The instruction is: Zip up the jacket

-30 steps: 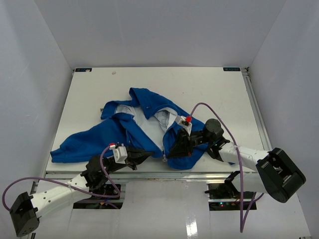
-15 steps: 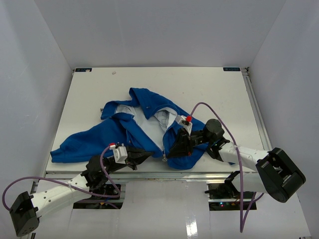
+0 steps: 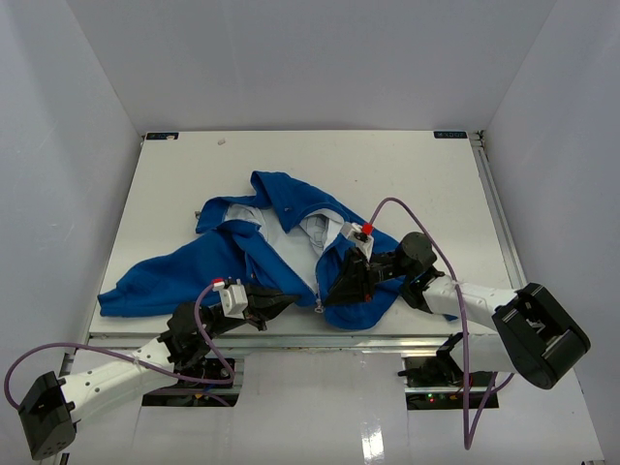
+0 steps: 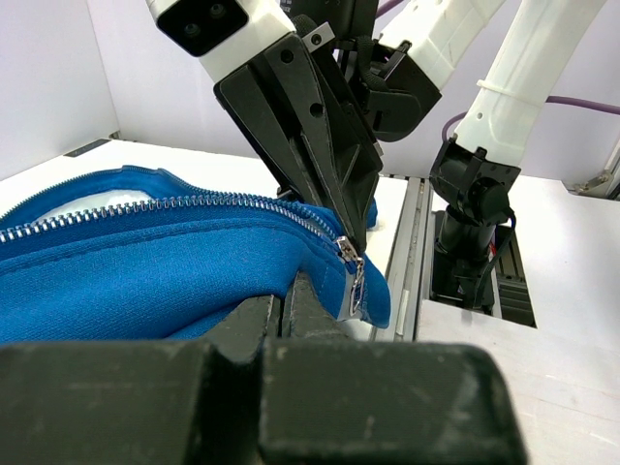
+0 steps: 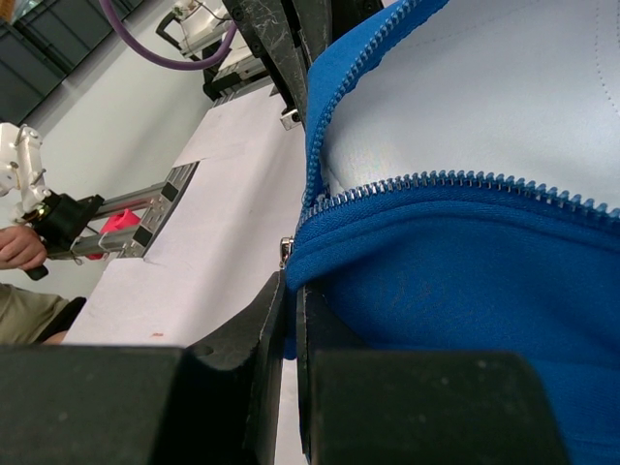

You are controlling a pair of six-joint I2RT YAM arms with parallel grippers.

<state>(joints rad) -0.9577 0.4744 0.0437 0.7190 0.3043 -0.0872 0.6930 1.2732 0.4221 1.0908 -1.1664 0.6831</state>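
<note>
The bright-blue jacket [image 3: 262, 257] lies open on the table, pale lining showing at its middle. My left gripper [image 3: 286, 299] is shut on the jacket's bottom hem of the left front panel; the left wrist view shows the blue hem [image 4: 194, 281] pinched between its fingers, with the silver zipper slider [image 4: 353, 266] hanging just beyond them. My right gripper [image 3: 329, 300] is shut on the hem of the right front panel [image 5: 465, 262], close to the left gripper. The zipper teeth [image 5: 465, 184] run along that panel's edge, with a metal end [image 5: 287, 250] at the fingertips.
The table's near edge [image 3: 320, 339] with its metal rail lies just below both grippers. A purple cable [image 3: 407, 208] arches over the right arm. White walls stand on three sides of the table.
The right gripper has stayed in place with the hem in it. The left gripper has hardly moved.
</note>
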